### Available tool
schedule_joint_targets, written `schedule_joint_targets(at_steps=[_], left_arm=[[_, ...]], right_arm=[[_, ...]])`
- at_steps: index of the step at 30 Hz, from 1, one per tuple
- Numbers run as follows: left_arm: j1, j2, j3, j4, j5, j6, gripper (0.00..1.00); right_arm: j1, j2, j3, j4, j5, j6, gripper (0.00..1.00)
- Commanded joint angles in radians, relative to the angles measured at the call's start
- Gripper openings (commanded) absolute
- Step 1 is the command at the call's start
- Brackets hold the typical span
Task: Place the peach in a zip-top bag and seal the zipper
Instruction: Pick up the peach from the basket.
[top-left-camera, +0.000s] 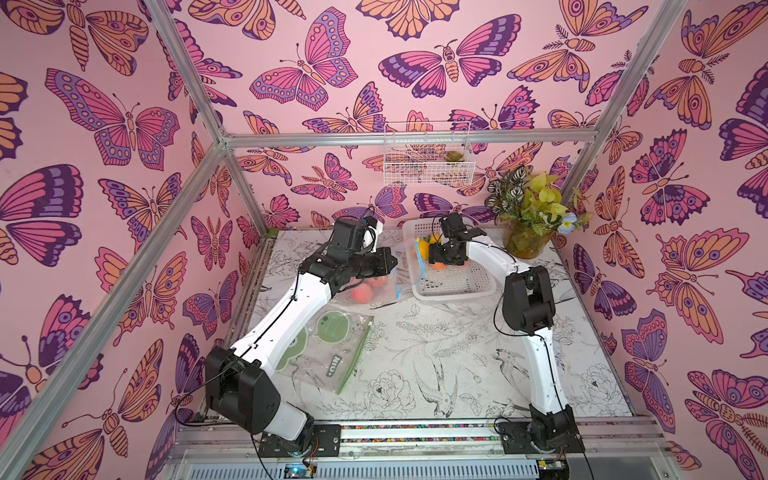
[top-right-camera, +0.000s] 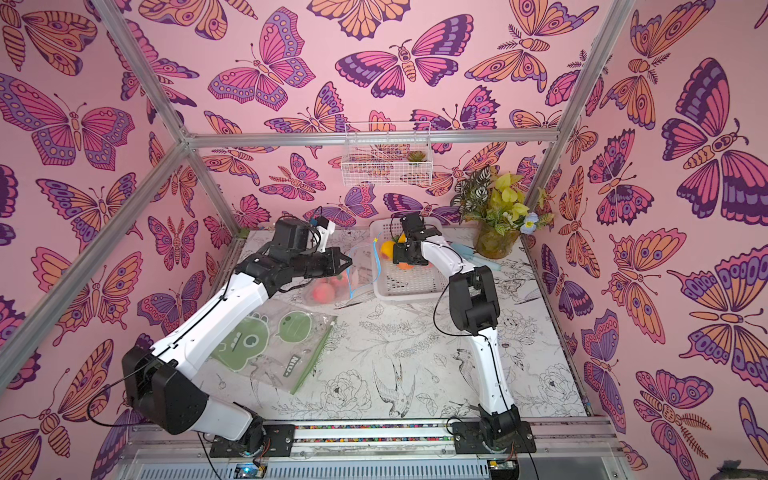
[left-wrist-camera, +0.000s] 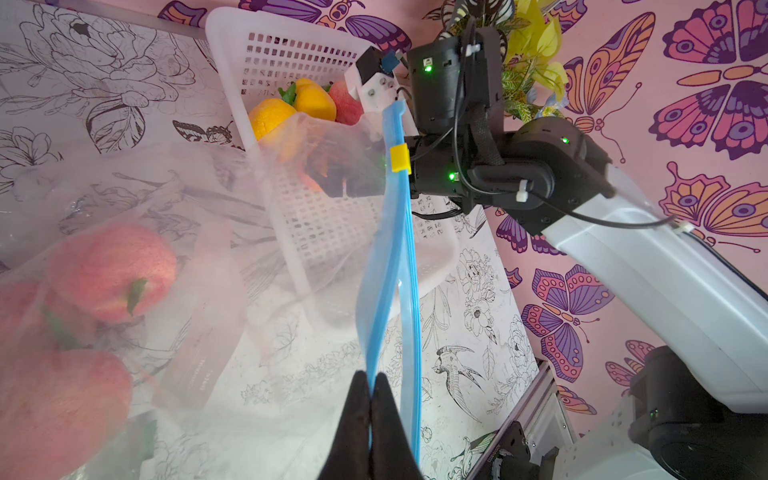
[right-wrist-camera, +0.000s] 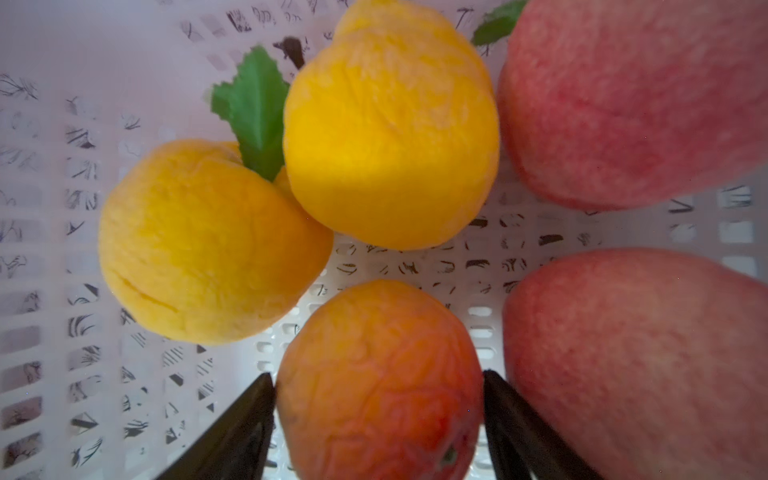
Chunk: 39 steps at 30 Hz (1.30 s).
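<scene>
My left gripper (left-wrist-camera: 371, 386) is shut on the blue zipper strip (left-wrist-camera: 392, 266) of a clear zip-top bag (top-left-camera: 376, 286), holding its mouth upright beside the white basket (top-left-camera: 457, 286). A yellow slider (left-wrist-camera: 400, 158) sits at the strip's far end. Pink peaches (left-wrist-camera: 112, 270) lie inside the bag on the table. My right gripper (right-wrist-camera: 379, 386) reaches down into the basket (right-wrist-camera: 124, 249), open, with its two fingers on either side of an orange peach (right-wrist-camera: 378, 332) that rests on the basket floor. Two yellow peaches (right-wrist-camera: 208, 245) and two pink ones (right-wrist-camera: 623, 104) lie around it.
A second zip-top bag with green cartoon prints (top-left-camera: 332, 353) lies flat by the left arm. A glass vase of plants (top-left-camera: 525, 241) stands at the back right corner. A white wire basket (top-left-camera: 428, 166) hangs on the back wall.
</scene>
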Motion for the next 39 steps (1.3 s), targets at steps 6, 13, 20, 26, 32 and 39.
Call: schedule_joint_targets(at_steps=[6, 13, 20, 26, 32, 39], left_arm=[[0.016, -0.027, -0.022, 0.005, 0.013, 0.022, 0.00], [0.019, -0.033, -0.029, 0.006, 0.010, 0.021, 0.00], [0.019, -0.034, -0.028, 0.006, 0.014, 0.021, 0.00], [0.019, -0.037, -0.029, 0.007, 0.021, 0.019, 0.00], [0.019, -0.038, -0.035, 0.009, 0.021, 0.015, 0.00], [0.019, -0.032, -0.037, 0.013, 0.020, 0.012, 0.00]], right_arm=[[0.005, 0.042, 0.042, -0.030, -0.007, -0.002, 0.78], [0.005, -0.045, -0.046, 0.049, -0.021, 0.007, 0.69], [0.004, -0.260, -0.295, 0.219, -0.038, 0.031, 0.67], [0.005, -0.438, -0.460, 0.283, -0.051, 0.047, 0.66], [0.004, -0.614, -0.585, 0.299, -0.079, 0.043, 0.65], [0.006, -0.769, -0.668, 0.316, -0.197, 0.040, 0.64]])
